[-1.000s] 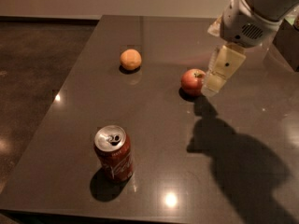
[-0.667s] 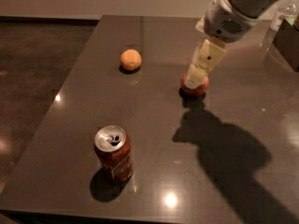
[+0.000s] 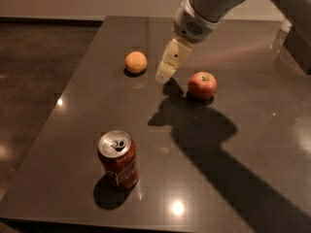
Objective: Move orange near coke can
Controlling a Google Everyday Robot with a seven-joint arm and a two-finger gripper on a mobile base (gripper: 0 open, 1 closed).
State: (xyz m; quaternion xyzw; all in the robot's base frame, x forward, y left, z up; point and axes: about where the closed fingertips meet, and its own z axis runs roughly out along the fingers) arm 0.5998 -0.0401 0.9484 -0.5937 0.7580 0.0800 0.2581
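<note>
One pincer [image 3: 165, 74] hovers near the orange [image 3: 135, 61] (coke can [image 3: 118, 159] well apart).

1. The orange [image 3: 135, 61] is a small round fruit, plain in colour with a matte skin. It sits on the dark glossy tabletop [image 3: 73, 115] toward the far side, a little left of the middle, with a small shadow under it.
2. The coke can [image 3: 118, 159] stands upright near the front edge. It is red with white script down its side, and its silver top and pull tab face up.
3. The two are well apart. The orange lies farther back and slightly right of the can, with a stretch of tabletop between them.
4. The pincer [image 3: 164, 74] hangs just right of the orange, slanted down and left, apart from the fruit.
</note>
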